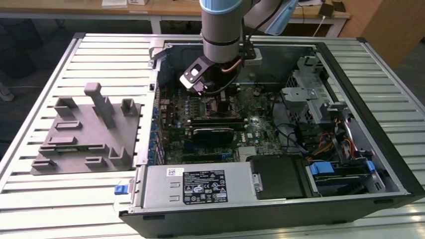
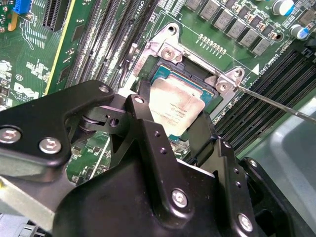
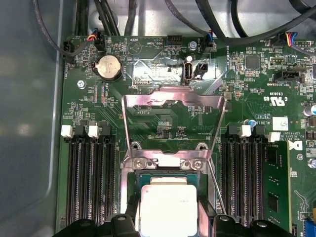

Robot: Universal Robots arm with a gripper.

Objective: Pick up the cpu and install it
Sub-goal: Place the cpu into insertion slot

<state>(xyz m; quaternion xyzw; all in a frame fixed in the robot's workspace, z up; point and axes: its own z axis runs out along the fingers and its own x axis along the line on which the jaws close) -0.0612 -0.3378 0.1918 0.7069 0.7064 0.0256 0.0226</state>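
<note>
Exterior view, arm: the arm (image 1: 222, 30) reaches straight down into an open computer case (image 1: 371, 99) lying on a slatted counter (image 1: 99, 59).
Exterior view, tool: the tool (image 1: 211, 93) is low over the green motherboard (image 1: 199, 124), near the far end of the case.
Exterior view, surroundings: a grey block (image 1: 86, 129) with upright posts lies on the counter at the exterior view's left, just beside the case. A silver power supply (image 1: 199, 186) fills the near end of the case.
Second wrist view, cpu: the cpu (image 2: 175, 106), silvery top up, sits over the socket (image 2: 163, 74), whose teal edge shows around it.
Second wrist view, tool: the tool (image 2: 172, 116) pinches the cpu, with black fingers (image 2: 143, 106) pressed against two opposite edges.
Second wrist view, lever: a thin metal lever (image 2: 276, 103) slants away from the socket's screwed corner.
First wrist view, cpu: the cpu (image 3: 168, 210) lies square within the socket outline, between the two fingers (image 3: 129, 219).
First wrist view, frame: the metal retention frame (image 3: 173, 96) stands swung open, away from the cpu.
First wrist view, board: memory slots (image 3: 91, 182) flank the socket on both sides, and a coin battery (image 3: 108, 66) sits beyond the frame.
</note>
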